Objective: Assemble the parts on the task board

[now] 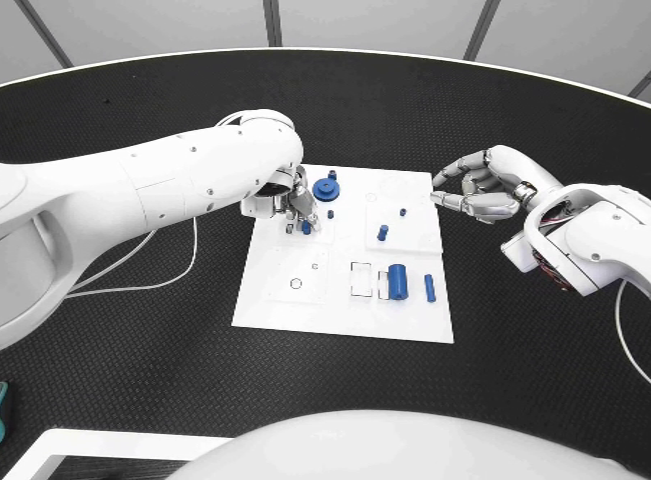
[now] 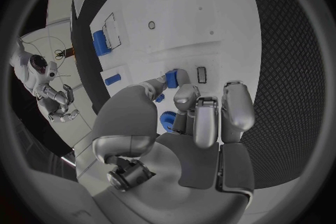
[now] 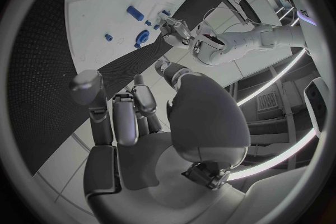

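A: What is shown on the table?

B: A white board (image 1: 347, 300) is seen at the middle of a black table (image 1: 152, 390). Small blue parts are scattered on it: a round knob (image 1: 325, 188) at the far edge, a cylinder (image 1: 397, 281) and a slim bar (image 1: 429, 287) toward the near right, and two small pegs (image 1: 383, 231) in between.

A: What is being done by the hands?

B: The left hand (image 1: 289, 205) is lowered onto the far left corner of the board, and a small blue piece (image 2: 175, 78) is pinched at its fingertips (image 2: 183, 95). The right hand (image 1: 477, 190) is held above the table just off the board's right edge, fingers curled in, with nothing gripped.

A: How should the step be done well?

B: The piece is probably being seated in a socket, so it should be kept upright and pressed straight down, without sliding the board.

A: What is added by the wrist cameras?

B: The left wrist view shows the pinch up close, with a second blue part (image 2: 168, 121) under the fingers. The right wrist view confirms an empty palm.
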Tool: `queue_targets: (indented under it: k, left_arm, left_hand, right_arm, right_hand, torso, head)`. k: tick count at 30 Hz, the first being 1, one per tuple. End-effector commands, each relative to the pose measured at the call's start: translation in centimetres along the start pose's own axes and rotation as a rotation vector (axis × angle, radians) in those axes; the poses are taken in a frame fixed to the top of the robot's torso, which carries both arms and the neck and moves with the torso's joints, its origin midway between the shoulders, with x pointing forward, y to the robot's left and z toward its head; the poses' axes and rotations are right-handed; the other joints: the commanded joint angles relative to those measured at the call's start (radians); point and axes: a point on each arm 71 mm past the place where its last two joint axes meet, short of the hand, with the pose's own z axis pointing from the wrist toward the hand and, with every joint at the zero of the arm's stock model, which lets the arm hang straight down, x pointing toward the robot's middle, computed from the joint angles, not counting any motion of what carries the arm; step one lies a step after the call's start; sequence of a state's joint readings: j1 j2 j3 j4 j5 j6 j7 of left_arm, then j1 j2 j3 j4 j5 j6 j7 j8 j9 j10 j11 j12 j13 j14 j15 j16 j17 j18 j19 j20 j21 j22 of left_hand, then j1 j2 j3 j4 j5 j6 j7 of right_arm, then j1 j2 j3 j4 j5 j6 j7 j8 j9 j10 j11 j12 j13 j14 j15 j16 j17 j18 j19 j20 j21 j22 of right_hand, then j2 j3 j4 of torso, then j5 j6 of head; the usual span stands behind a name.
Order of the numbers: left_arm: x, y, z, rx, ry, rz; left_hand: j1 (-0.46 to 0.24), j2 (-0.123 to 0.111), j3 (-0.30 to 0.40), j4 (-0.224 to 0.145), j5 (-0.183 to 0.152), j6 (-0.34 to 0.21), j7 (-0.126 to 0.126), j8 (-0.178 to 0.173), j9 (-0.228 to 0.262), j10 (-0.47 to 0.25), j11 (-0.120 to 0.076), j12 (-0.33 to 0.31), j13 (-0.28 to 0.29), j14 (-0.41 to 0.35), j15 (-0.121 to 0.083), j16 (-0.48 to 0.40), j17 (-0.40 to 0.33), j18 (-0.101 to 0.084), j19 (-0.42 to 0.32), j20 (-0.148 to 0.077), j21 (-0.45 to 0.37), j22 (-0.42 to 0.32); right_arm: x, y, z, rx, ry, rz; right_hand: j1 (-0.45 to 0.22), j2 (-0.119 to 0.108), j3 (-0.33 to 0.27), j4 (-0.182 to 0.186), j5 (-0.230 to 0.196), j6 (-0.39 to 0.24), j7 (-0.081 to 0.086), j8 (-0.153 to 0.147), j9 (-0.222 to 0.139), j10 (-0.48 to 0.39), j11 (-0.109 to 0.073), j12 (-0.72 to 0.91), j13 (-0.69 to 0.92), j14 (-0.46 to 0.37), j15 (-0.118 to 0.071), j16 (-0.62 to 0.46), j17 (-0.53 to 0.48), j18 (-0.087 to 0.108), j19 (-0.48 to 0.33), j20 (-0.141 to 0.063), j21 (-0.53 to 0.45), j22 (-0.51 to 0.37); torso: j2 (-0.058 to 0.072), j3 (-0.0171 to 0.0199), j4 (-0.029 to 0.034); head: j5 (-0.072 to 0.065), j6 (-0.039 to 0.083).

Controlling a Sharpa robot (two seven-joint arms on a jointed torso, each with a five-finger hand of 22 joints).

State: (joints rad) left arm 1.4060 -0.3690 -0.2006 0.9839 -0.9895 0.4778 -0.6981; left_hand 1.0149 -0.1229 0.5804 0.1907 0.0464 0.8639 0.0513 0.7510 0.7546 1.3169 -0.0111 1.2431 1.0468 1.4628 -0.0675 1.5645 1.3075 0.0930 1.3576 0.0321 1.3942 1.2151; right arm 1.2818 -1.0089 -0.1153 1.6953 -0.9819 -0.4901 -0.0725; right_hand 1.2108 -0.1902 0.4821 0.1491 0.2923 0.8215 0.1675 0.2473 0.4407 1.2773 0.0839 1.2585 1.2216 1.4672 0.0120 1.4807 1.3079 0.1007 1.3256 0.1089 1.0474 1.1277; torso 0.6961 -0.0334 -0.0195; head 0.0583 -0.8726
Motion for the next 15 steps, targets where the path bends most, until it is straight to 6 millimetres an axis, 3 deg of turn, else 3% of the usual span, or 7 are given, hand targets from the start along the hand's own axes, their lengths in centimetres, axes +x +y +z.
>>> queue_targets:
  k: [1,15]
  left_arm:
    - [-0.02,0.49,0.0,-0.06,-0.001,-0.002]
    - [-0.02,0.72,0.03,-0.063,0.006,0.001]
  left_hand:
    - [-0.012,-0.003,-0.013,0.006,0.002,0.007,0.0,-0.005,-0.001,-0.001,-0.007,0.005,-0.001,0.106,-0.006,0.004,0.258,-0.017,0.005,-0.001,0.0,0.001]
    - [-0.023,-0.019,-0.074,0.05,0.002,0.017,-0.003,0.002,0.003,0.001,-0.01,0.007,-0.001,0.107,-0.008,0.004,0.259,-0.018,0.011,-0.002,0.004,0.01]
  right_arm:
    - [-0.01,0.0,0.0,0.0,0.0,0.0]
    - [-0.03,-0.04,-0.01,0.001,0.0,0.0]
  right_hand:
    - [0.001,-0.001,-0.001,0.004,0.004,-0.006,0.002,0.003,-0.001,-0.003,-0.002,-0.005,-0.001,0.06,-0.008,-0.005,0.089,0.016,0.002,-0.004,-0.006,-0.001]
    - [0.001,-0.001,-0.001,0.004,0.004,-0.006,0.002,0.003,-0.001,-0.003,-0.002,-0.005,-0.001,0.06,-0.008,-0.005,0.089,0.016,0.002,-0.004,-0.006,-0.001]
  torso:
    - [0.0,-0.0002,0.0004]
    - [0.0,-0.001,0.0007]
  head:
    - [-0.001,0.0]
    - [-0.002,0.0]
